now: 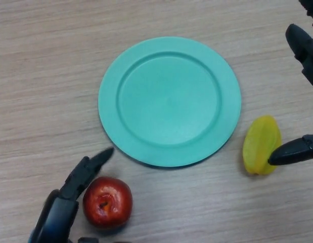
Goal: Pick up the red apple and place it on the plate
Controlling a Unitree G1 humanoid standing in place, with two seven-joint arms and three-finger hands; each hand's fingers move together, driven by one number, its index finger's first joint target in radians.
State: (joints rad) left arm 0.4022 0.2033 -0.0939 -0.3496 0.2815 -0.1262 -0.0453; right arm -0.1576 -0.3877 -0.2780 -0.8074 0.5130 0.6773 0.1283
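Red apple (107,201) beside left hand (78,183), near teal plate (108,96)

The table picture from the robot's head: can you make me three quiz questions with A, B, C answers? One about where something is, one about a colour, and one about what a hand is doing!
1. Where is the red apple?
A. On the plate
B. On the table, below the plate
C. Held in the air

2. What colour is the plate?
A. Teal green
B. Red
C. White

3. What is the left hand doing?
A. Open beside the apple
B. Pressing the plate
C. Holding the yellow fruit

Answers: 1 B, it sits off the rim. 2 A, plainly teal. 3 A, straight fingers beside the apple; the yellow fruit lies near the right hand.
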